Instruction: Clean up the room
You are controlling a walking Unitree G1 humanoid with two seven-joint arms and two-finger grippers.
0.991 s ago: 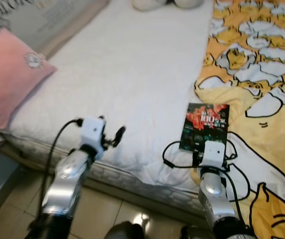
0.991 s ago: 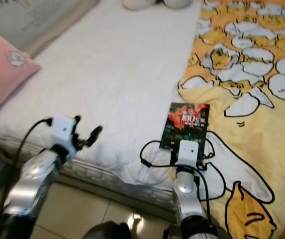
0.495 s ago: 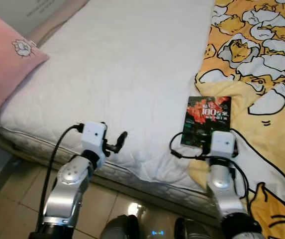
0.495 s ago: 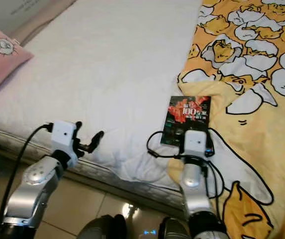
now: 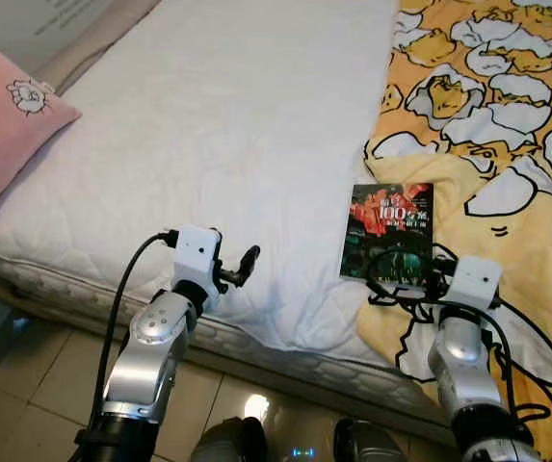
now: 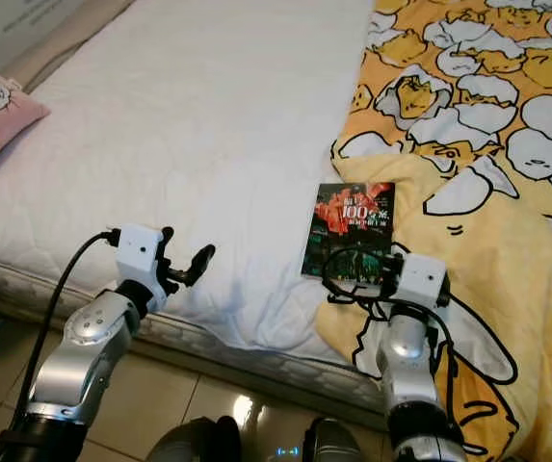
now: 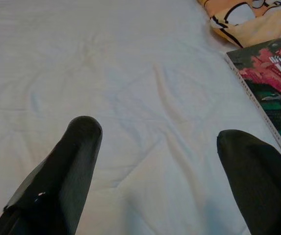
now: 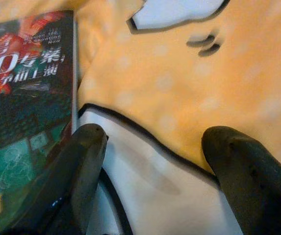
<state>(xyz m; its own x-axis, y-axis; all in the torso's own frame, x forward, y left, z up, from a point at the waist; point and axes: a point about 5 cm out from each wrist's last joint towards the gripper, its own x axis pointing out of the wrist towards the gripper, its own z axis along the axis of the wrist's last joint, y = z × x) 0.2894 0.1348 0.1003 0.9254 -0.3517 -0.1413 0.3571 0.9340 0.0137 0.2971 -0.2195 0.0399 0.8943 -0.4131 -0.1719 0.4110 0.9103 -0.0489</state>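
Book (image 5: 388,231) lies flat on the bed (image 5: 218,125).
Right hand (image 8: 150,142), wide, at its 5 o'clock; left hand (image 7: 155,142) wide.

White quilted mattress (image 5: 227,115), yellow blanket (image 5: 507,144) with black-outlined white cartoon shapes, pink pillow (image 5: 1,135), red-and-green dark book (image 5: 389,233)

Book (image 5: 387,234) lies on bed (image 5: 227,125), at the left edge of the blanket (image 5: 507,144) covering the bed's right side. Pillow (image 5: 1,135) on far left. Left end effector (image 5: 240,267) over mattress near edge, left of book; right end effector (image 8: 155,147) just right of book, over blanket.
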